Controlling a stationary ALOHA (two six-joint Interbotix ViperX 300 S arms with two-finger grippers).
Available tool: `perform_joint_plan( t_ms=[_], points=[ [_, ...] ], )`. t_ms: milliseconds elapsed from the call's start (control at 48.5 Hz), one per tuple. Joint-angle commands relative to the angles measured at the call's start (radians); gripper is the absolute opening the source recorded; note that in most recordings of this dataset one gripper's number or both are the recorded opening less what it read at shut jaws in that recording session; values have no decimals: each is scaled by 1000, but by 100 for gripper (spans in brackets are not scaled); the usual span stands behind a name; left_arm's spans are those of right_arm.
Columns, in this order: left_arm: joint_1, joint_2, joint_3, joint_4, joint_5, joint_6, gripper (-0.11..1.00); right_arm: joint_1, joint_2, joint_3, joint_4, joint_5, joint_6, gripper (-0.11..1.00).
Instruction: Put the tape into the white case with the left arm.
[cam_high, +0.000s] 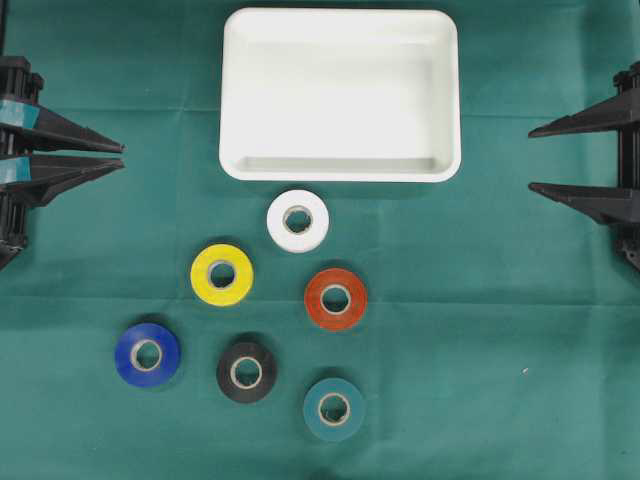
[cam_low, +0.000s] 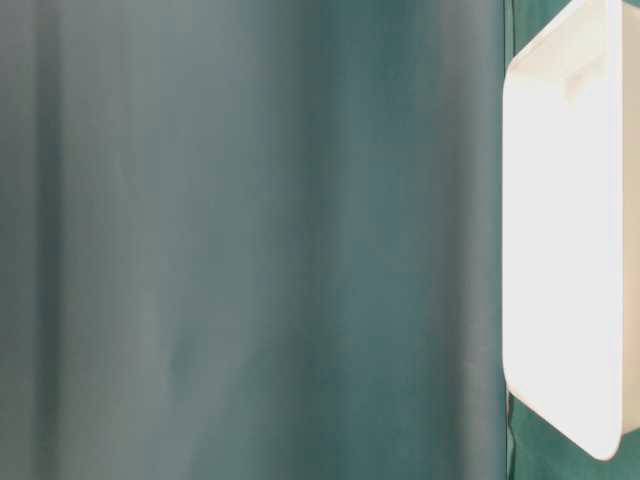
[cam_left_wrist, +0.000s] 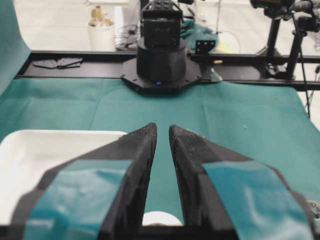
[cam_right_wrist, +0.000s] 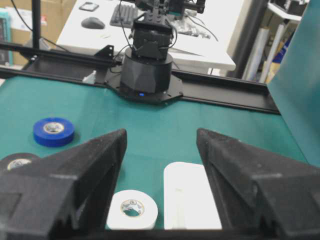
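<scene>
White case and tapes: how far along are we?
Nothing is done: the white case holds no tape, and six rolls lie on the green cloth, the white tape nearest it. Nothing is in hand: the left gripper sits partly open at the left edge, the right gripper open. Picking and placing remain.

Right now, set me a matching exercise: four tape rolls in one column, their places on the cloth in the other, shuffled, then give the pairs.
Things:
1. white tape roll
2. blue tape roll
3. teal tape roll
4. yellow tape roll

Places:
A. farthest left
B. closest to the white case
C. nearest the bottom edge
D. between the white and blue rolls

Pairs: 1-B, 2-A, 3-C, 4-D
</scene>
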Motion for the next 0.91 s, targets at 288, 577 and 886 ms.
perform_joint_plan(
  t_ms=[288, 577, 886],
  points=[
    [-21, 14, -28, -20, -23, 0, 1, -3, 44, 2, 0, -6, 8, -9],
    [-23, 14, -21, -23, 5, -6, 2, -3, 0, 32, 0, -6, 8, -9],
    [-34, 14, -20, -23, 5, 8, 59, -3, -32, 49, 0, 14, 8, -9]
  ],
)
